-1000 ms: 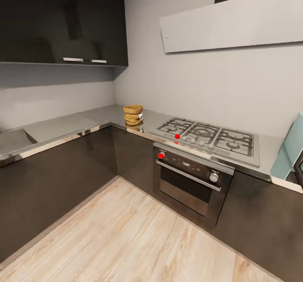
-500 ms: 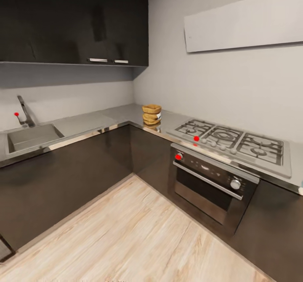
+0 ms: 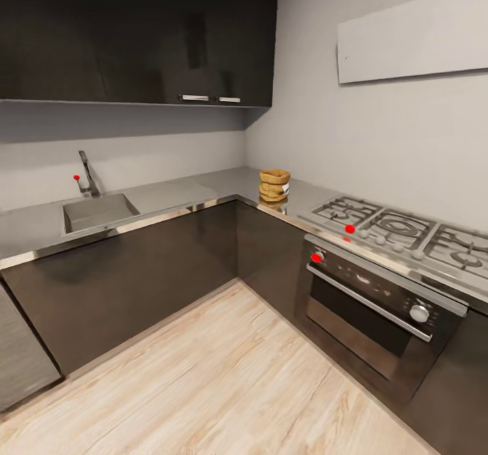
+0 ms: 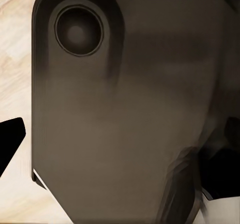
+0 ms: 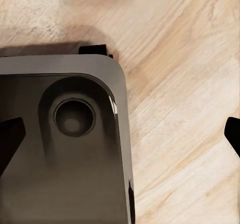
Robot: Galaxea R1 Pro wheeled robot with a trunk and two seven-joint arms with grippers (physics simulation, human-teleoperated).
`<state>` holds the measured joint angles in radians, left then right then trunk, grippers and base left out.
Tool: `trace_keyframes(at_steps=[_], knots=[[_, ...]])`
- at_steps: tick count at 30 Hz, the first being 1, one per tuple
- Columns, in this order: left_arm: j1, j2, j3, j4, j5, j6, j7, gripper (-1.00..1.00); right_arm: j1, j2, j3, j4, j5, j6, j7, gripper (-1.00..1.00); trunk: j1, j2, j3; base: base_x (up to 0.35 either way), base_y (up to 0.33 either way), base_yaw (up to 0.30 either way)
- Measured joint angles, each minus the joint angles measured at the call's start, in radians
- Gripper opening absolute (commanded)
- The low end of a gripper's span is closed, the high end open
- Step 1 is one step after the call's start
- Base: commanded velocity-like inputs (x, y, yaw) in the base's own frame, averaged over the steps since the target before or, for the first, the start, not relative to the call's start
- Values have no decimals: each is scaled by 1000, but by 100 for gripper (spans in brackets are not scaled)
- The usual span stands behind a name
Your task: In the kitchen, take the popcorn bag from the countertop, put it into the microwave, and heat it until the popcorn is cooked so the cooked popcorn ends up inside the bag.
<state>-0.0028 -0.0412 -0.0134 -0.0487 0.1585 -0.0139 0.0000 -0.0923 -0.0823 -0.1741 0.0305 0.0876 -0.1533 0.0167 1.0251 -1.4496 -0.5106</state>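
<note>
Rightward across my head view drifts the popcorn bag [image 3: 274,185], on the countertop [image 3: 169,197] near centre; both pincers' states I cannot tell.

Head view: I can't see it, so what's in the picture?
A tan popcorn bag stands on the grey countertop in a kitchen corner. A sink lies to its left, a gas hob and built-in oven to its right.
</note>
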Motion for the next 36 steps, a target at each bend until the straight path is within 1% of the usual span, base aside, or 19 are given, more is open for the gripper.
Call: trace_keyframes(at_steps=[4,15,26,36], knots=[[0,0,0,0,0,0,0,100,0,0,0,0,0,0,0,100,0,0,0,0,0,176],[0,0,0,0,0,0,0,100,0,0,0,0,0,0,10,100,0,0,0,8,1,9],[0,1,-2,0,-1,5,-3,100,0,-1,-1,0,-1,-3,10,100,-1,0,0,284,94,0],[0,1,-3,0,-1,4,-4,100,0,-3,-1,0,-1,-5,10,100,-1,0,0,312,167,0]])
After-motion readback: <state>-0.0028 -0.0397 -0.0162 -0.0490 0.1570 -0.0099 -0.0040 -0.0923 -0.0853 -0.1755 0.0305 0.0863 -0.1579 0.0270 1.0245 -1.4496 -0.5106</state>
